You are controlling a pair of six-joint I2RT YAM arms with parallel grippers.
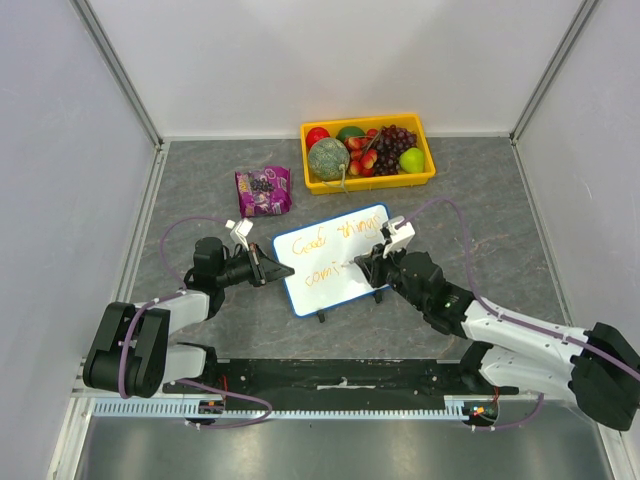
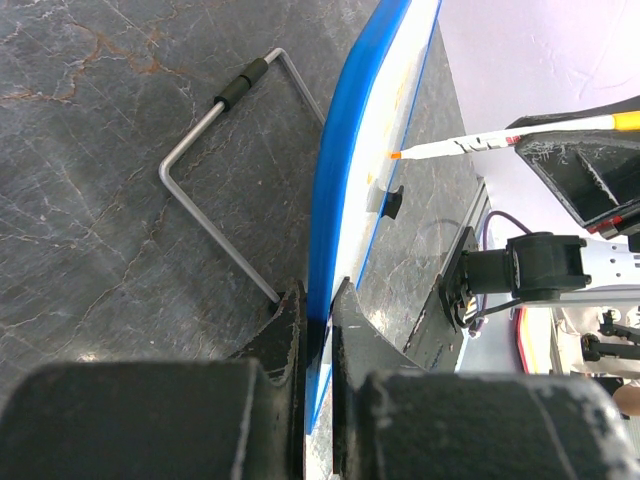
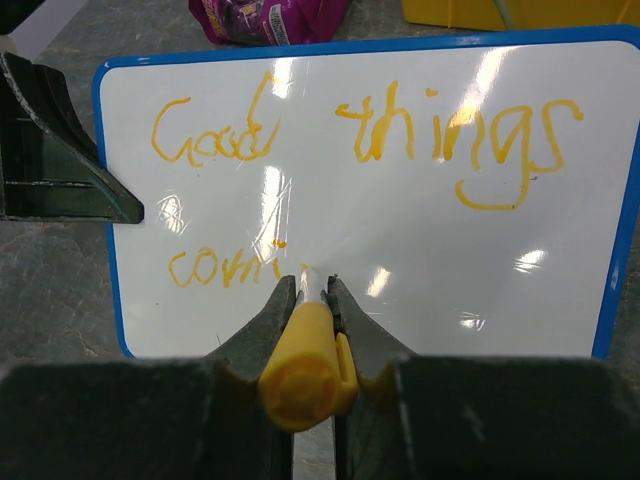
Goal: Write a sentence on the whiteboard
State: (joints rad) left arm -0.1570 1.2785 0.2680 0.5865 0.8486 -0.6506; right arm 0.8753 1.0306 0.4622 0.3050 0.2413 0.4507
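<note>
Whiteboard (image 1: 335,258) sits mid-table between the two arms, just in front of the yellow tray (image 1: 370,184). It's angled, long side running from near left to far right. We think it's propped up off the table (image 1: 480,220) on its wire stand (image 2: 215,190), though the top view doesn't show the tilt clearly.

The sentence (image 3: 360,140) is in orange. Top line reads "Good things"; second line so far reads "comi", at the lower left of the board.

Right gripper (image 3: 305,292) is clamped tight on a yellow-capped marker (image 3: 300,365). The tip is at the board face right after the last letter; contact looks likely.

Left gripper (image 2: 318,305) is pinched narrow on the board's left edge, blue rim between the jaws.

Tray holds fruit: melon, grapes, green apple, red pieces. Purple packet (image 1: 263,191) lies left of the tray, near the board's far left corner but apart from it.
</note>
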